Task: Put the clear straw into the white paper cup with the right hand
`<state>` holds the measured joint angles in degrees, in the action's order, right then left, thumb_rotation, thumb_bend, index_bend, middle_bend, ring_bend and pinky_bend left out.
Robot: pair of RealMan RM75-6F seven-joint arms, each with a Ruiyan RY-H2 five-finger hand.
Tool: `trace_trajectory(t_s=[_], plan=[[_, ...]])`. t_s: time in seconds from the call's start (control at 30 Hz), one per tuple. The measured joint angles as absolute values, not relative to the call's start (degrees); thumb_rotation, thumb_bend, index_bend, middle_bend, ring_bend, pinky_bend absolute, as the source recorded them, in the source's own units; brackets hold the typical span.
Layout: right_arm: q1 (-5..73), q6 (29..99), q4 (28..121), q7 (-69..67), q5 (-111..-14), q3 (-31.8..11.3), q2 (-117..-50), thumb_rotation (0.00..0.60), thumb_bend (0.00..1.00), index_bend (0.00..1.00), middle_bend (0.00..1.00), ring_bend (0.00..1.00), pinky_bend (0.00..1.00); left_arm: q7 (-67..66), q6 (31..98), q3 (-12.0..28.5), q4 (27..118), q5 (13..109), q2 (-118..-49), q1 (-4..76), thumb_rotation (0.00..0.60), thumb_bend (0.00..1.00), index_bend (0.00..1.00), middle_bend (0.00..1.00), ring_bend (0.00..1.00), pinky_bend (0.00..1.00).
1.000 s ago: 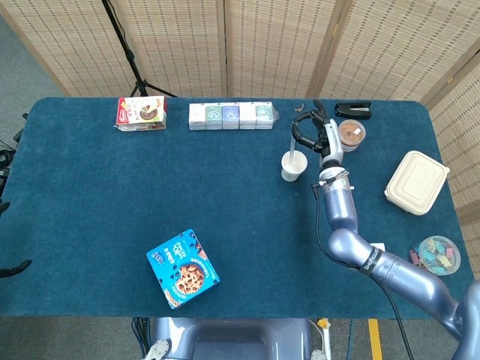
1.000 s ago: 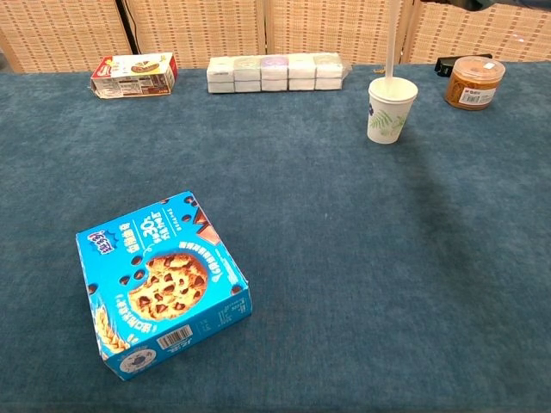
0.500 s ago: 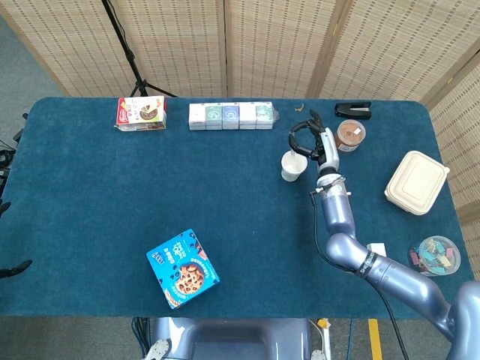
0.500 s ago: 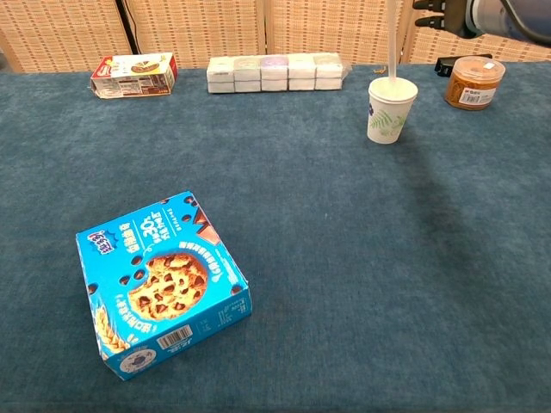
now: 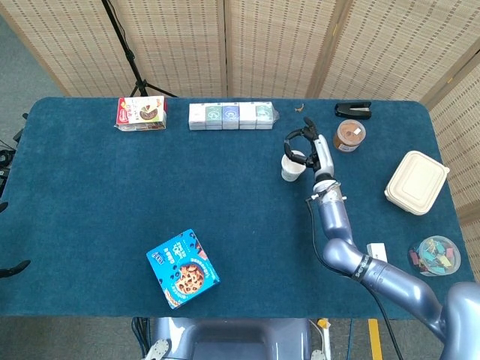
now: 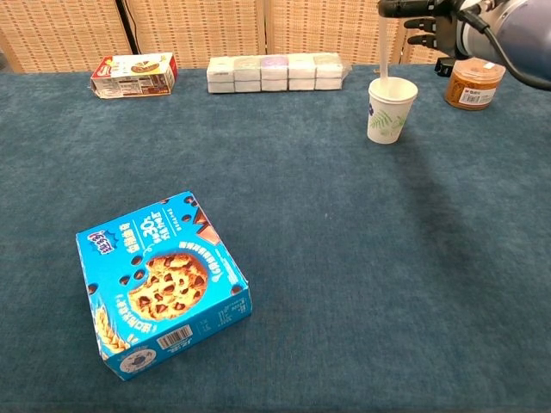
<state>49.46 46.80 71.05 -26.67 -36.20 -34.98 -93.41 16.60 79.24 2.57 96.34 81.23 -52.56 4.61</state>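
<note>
Straw (image 6: 382,52) is seen standing nearly upright with its lower end inside the white paper cup (image 6: 391,110), and its upper end is grasped by the right robot hand (image 6: 428,19) above the cup. Cup is placed upright on the blue tabletop (image 6: 344,241), near a brown-lidded jar (image 6: 474,82). Left robot hand is only partly visible, at the left edge of the head view.
</note>
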Motion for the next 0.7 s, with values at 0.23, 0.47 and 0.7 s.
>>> trace_trajectory(t_s=[0.23,0.47,0.7], plan=[[48.28,47.61,70.97,-27.45,-41.42,-34.20,-93.70,0.600,0.44,0.20,0.00,0.00,0.00,16.94,79.20,2.57,96.11,81.28,-52.47,4.60,0.600,0.01,0.00,0.00,0.00,0.00],[46.26,50.19,74.09,-29.31,-45.67,-35.00,-92.22,0.600,0.27,0.12,0.00,0.00,0.00,17.06,79.27,2.46,96.14,81.62,-52.41,4.59,0.600,0.01,0.00,0.00,0.00,0.00],[41.83,55.91,80.03,-26.88,-55.99,-31.85,-86.80,0.600,0.02,0.05,0.00,0.00,0.00,17.06,79.85,1.87,95.98,83.19,-52.45,4.35,0.600,0.01,0.00,0.00,0.00,0.00]])
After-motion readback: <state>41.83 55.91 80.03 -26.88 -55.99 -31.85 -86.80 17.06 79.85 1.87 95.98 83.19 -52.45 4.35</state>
